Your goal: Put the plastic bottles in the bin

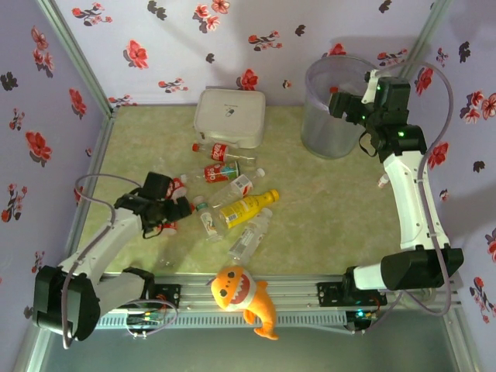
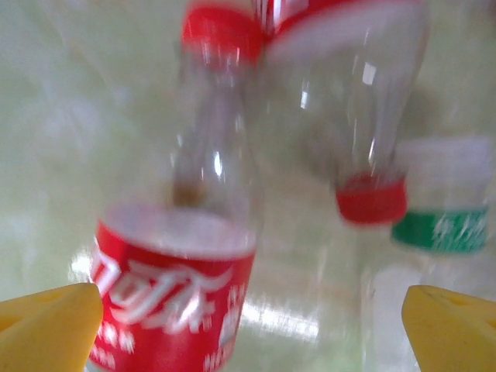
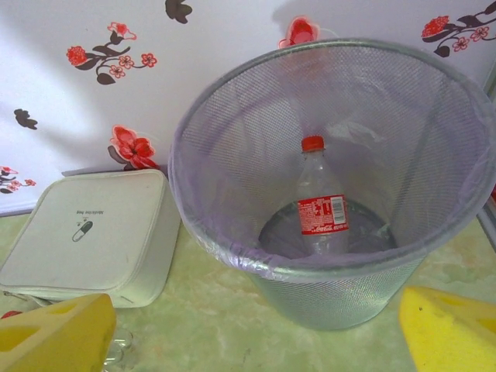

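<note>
Standing over the desk (image 1: 333, 225), I count one bin, one white box, one plush shark and a scatter of plastic bottles.

The bin (image 1: 329, 132), a tall round see-through grey bucket, sits at about 1 o'clock on the desk, close to the flowered back wall. It holds one bottle (image 3: 322, 205), clear with a red cap and red label, standing upright on the bin's floor.

The white box (image 1: 229, 116), lid shut, lies at 12 o'clock, just beside the bin.

The loose bottles (image 1: 232, 190) lie in a heap running from the centre toward 9 o'clock. I can make out six for certain:
- two with red labels
- one with a red-and-white label
- one yellow bottle (image 1: 246, 206)
- two mostly clear ones at the near side of the heap

Red shapes beside the left arm are too small from above to count.

The left pincer (image 2: 252, 324) hangs low over the 9 o'clock end of the heap with its fingers spread wide. A blurred red-labelled bottle (image 2: 174, 302) lies between them; I cannot tell whether either finger touches it. Two more bottles lie just past it, one with a green band.

The right pincer (image 3: 254, 332) is up at the bin's rim, fingers apart and gripping nothing.

The plush shark (image 1: 244, 298), orange, rests at 6 o'clock on the near rail between the arm bases.
</note>
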`<state>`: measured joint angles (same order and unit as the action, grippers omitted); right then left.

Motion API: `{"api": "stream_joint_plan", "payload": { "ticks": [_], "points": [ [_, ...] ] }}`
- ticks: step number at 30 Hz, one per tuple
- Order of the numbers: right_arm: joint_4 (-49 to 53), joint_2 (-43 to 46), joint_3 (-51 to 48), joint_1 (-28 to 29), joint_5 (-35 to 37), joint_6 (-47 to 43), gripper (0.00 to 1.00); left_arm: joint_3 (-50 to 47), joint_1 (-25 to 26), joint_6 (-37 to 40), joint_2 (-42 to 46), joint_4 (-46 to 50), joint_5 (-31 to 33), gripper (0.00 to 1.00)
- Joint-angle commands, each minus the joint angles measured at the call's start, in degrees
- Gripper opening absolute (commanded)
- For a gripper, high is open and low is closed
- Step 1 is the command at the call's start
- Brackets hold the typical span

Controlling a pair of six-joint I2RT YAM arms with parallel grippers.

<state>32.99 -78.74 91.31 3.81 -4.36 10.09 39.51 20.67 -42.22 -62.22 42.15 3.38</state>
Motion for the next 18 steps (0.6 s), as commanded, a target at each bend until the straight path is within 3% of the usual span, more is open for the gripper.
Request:
{"api": "stream_joint_plan", "payload": {
  "ticks": [1, 6, 10, 15, 18],
  "points": [
    [-1.15, 0.51, -0.25, 0.23, -1.00, 1.30, 0.95, -2.12, 3.02, -7.31, 2.76, 10.01, 1.13, 1.00],
    [-0.78, 1.49, -0.98, 0.32, -0.47, 1.11, 0.95, -5.29, 9.65, -16.72, 10.64, 16.54, 3.15, 1.00],
    [-1.56, 1.71, -1.66, 0.40, -0.72, 1.99, 0.95, -10.29, 13.13, -22.04, 10.73, 11.28, 0.03, 1.00],
    [-1.44, 2.06, -1.43, 0.76, 0.03, 1.85, 0.95, -12.41, 23.61, -31.16, 8.69, 5.45, -0.91, 1.00],
    [-1.52, 2.15, -1.41, 0.84, 0.32, 2.00, 0.95, -12.97, 26.40, -33.50, 7.23, 4.63, -1.43, 1.00]
  ]
}}
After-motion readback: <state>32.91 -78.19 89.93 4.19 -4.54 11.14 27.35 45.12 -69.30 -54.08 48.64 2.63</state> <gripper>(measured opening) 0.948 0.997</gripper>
